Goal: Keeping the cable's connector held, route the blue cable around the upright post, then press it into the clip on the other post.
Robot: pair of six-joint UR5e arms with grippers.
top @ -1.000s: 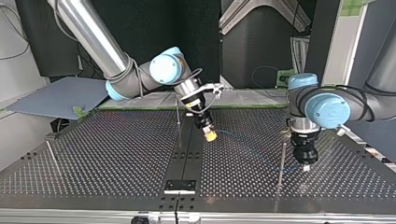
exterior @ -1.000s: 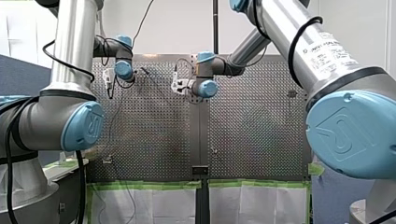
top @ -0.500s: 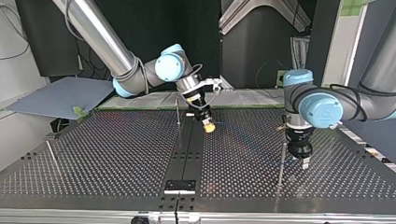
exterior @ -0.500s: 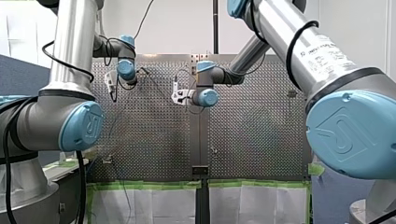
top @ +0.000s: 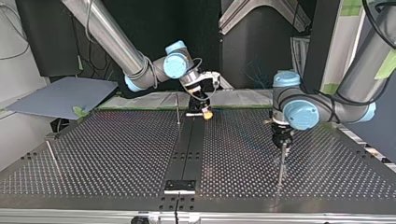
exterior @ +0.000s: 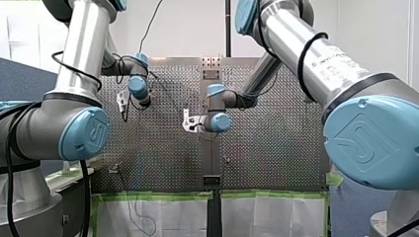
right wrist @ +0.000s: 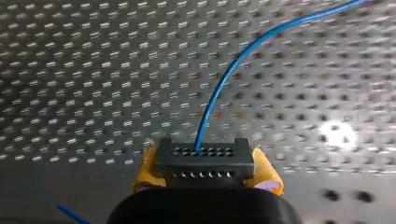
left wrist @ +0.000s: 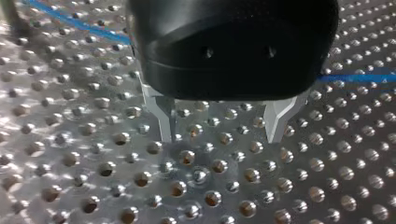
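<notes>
The right gripper (right wrist: 205, 173), tilted low, pinches the connector (right wrist: 205, 156) of the blue cable (right wrist: 224, 79); the left gripper (left wrist: 219, 129) points straight down, fingers spread.

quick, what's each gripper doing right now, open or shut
Left gripper: open, nothing between its fingers.
Right gripper: shut on the black connector, with the blue cable leading out of it.

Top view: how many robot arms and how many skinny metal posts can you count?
Robot arms: 2, my right arm and my left arm
Metal posts: 3, at the view's left, middle and right
Total: 5
</notes>
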